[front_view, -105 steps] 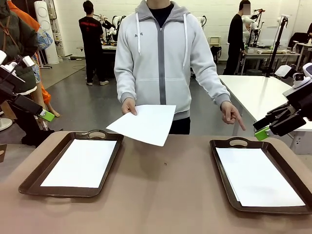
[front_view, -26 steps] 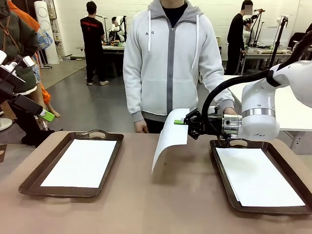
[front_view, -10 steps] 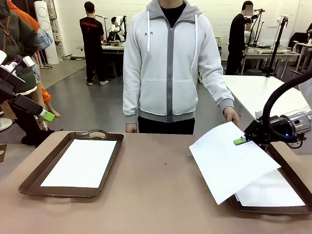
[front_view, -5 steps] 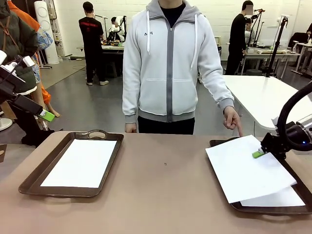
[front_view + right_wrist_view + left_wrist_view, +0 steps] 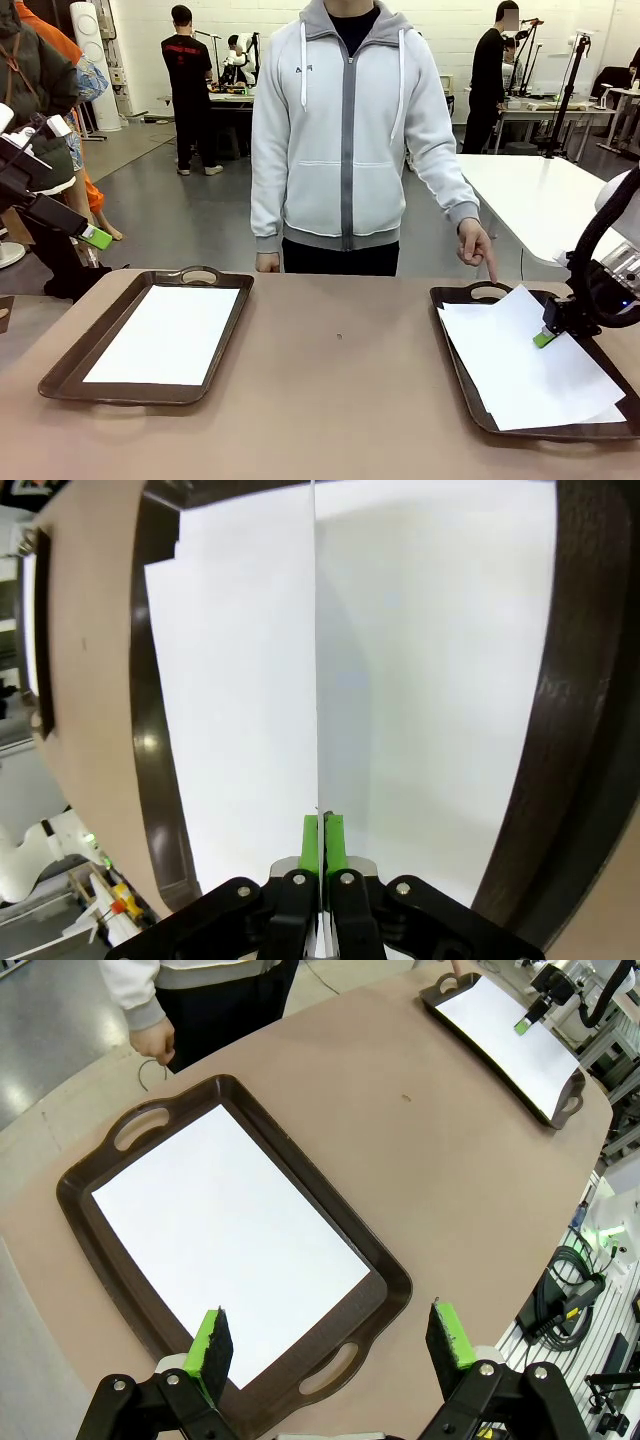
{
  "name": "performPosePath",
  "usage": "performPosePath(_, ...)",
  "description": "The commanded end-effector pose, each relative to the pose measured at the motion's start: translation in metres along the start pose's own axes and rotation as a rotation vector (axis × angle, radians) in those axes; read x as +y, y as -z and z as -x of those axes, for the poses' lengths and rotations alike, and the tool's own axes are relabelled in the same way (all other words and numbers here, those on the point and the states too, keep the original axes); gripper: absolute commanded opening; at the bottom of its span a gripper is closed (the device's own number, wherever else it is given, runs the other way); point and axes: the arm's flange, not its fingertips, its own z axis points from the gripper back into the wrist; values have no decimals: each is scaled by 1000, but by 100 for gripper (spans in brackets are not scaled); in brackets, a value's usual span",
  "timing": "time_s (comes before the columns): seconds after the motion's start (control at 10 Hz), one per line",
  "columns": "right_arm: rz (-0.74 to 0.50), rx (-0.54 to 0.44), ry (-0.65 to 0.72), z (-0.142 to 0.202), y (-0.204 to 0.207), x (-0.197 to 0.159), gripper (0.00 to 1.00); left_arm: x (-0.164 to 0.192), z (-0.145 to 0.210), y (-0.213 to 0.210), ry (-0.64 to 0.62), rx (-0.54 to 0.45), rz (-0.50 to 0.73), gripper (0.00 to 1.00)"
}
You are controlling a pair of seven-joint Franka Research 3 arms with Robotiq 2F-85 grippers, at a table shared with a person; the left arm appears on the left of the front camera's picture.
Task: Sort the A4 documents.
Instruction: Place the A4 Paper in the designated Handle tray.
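Observation:
My right gripper (image 5: 545, 337) is shut on the edge of a white A4 sheet (image 5: 520, 350) that lies askew on the stack in the right brown tray (image 5: 455, 345), one corner sticking over the far rim. In the right wrist view the fingers (image 5: 322, 845) pinch that sheet (image 5: 315, 680) edge-on above the paper (image 5: 430, 680) in the tray. The left brown tray (image 5: 215, 340) holds another white sheet (image 5: 165, 335). My left gripper (image 5: 95, 237) hangs at the far left, and in its wrist view it stands open (image 5: 330, 1340) high over that tray's sheet (image 5: 220, 1240).
A person in a grey hoodie stands across the table, one hand (image 5: 477, 248) pointing a finger down at the right tray's far handle, the other hand (image 5: 266, 262) at the table edge. Bare brown tabletop (image 5: 340, 390) lies between the trays.
My right gripper has carried the sheet right and down, from hanging over the tray's left rim to lying on the stack. The left arm has stayed still.

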Motion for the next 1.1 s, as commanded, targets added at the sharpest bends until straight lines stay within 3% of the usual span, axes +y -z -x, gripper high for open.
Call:
performPosePath(0.0, 11, -68, 29, -1, 0, 6, 1, 0, 0, 0, 1, -1, 0, 100)
performPosePath(0.4, 14, -142, 78, -3, -2, -1, 1, 0, 0, 0, 1, -1, 0, 100)
performPosePath(1.0, 32, -65, 83, -3, -1, 2, 1, 0, 0, 0, 1, -1, 0, 100)
